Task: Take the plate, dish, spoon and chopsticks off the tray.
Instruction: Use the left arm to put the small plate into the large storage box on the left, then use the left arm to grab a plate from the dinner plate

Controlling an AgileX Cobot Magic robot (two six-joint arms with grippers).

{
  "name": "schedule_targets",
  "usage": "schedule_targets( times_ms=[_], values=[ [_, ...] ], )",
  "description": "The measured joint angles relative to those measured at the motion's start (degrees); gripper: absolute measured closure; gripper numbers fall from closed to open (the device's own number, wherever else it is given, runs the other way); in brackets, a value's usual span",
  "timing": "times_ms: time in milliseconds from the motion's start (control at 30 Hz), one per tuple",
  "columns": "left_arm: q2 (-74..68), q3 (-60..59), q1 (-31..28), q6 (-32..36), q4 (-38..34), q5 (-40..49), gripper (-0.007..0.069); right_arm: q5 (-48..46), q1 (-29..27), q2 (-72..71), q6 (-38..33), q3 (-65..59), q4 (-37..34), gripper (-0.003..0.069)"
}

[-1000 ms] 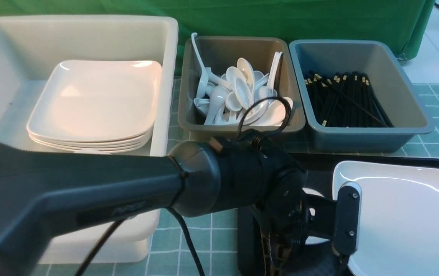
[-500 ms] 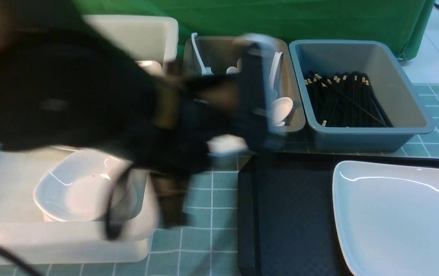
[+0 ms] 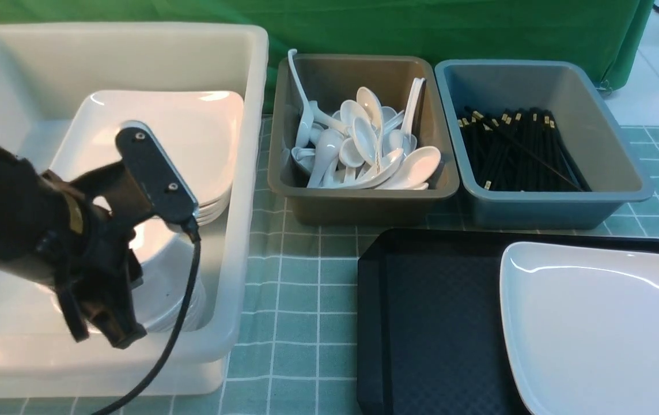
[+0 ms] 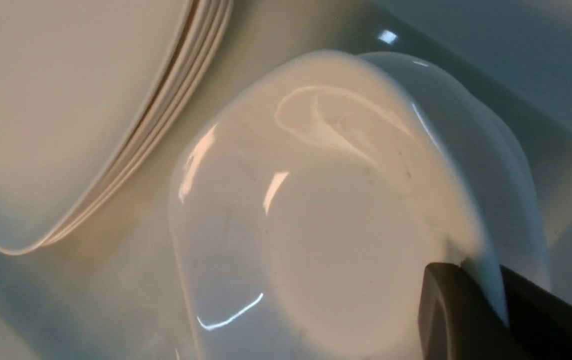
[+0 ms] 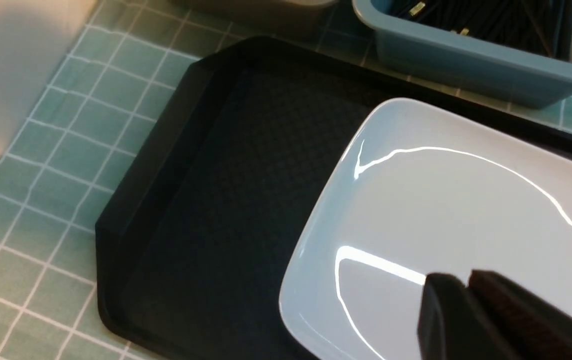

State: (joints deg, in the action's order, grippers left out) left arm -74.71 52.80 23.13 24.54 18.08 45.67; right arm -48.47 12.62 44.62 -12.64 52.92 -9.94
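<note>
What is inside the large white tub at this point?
In the tub: a stack of plates on the far side and, nearer, the dish, pinched at its rim by the left gripper over another dish. The left arm hides part of the floor.

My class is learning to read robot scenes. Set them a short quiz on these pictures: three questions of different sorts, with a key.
1. True or false: the plate lies on the tray.
2. The left gripper pinches which? A spoon; B dish; C chopsticks.
3. Fill in: beside the held dish, the white tub holds a stack of ____.
Key: 1 true; 2 B; 3 plates.
</note>
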Motion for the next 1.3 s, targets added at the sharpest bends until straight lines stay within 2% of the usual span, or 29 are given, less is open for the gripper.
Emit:
schedule_targets(
  times_ms=[233, 367, 433, 500, 567, 600, 700, 833, 900, 967, 1000, 1033, 1167, 1200, 1300],
  values=[
    [-3.3, 0.0, -0.1, -3.5, -0.1, -1.0, 0.0588, 0.1, 0.0, 0.0, 0.0, 0.0, 0.0, 0.0569],
    [-3.2, 0.0, -0.1, -3.7, -2.2, -0.7, 0.0557, -0.5, 0.0, 0.0, 0.7, 0.0, 0.0, 0.0545],
    [-2.8, 0.0, -0.1, -3.8, -3.5, -0.2, 0.0494, -1.1, 0.0, 0.0, 2.0, 0.0, 0.0, 0.0466],
    [-2.4, 0.0, -0.1, -3.9, -4.1, -0.2, 0.0466, -1.3, 0.0, 0.0, 2.5, 0.0, 0.0, 0.0426],
    [-0.8, 0.0, -0.1, -3.9, -6.3, -0.3, 0.0385, -1.7, 0.0, 0.8, 2.7, 0.0, -1.2, 0.033],
    [0.2, 0.1, -0.1, -3.9, -7.2, -0.4, 0.036, -1.9, 0.1, 1.5, 2.5, 0.0, -2.2, 0.0314],
    [3.2, 1.9, -0.1, -3.9, -11.5, -0.4, 0.0274, -3.3, 1.5, 5.1, 1.5, 0.0, -4.9, 0.032],
    [7.1, 5.9, -0.1, -3.0, -16.2, -0.4, 0.0235, -4.3, 5.5, 10.7, 1.3, 0.0, -4.9, 0.0358],
    [8.2, 7.9, 1.0, 0.7, -19.7, -0.5, 0.0248, -4.6, 7.5, 13.0, 1.5, 0.0, -3.2, 0.0365],
    [8.3, 9.0, 3.5, 7.5, -24.3, -1.2, 0.0281, -4.6, 8.5, 13.9, 2.2, 0.0, -1.1, 0.0372],
    [7.8, 9.2, 5.7, 12.1, -26.9, -2.2, 0.0309, -4.7, 8.8, 14.0, 2.9, 0.0, 0.4, 0.0381],
    [6.0, 9.2, 10.0, 20.2, -30.6, -3.8, 0.037, -5.3, 8.8, 13.5, 4.8, 0.0, 3.7, 0.0407],
    [0.4, 9.3, 18.9, 29.1, -33.8, -9.4, 0.0452, -7.4, 8.8, 11.1, 9.7, 0.0, 10.3, 0.0454],
    [-3.8, 9.6, 22.5, 33.1, -33.9, -12.7, 0.0473, -8.9, 8.8, 9.3, 12.2, 0.0, 14.1, 0.0467],
    [-14.1, 11.0, 29.8, 42.8, -32.2, -21.4, 0.0473, -12.9, 8.8, 4.7, 16.8, 0.0, 19.7, 0.0477]
  ],
)
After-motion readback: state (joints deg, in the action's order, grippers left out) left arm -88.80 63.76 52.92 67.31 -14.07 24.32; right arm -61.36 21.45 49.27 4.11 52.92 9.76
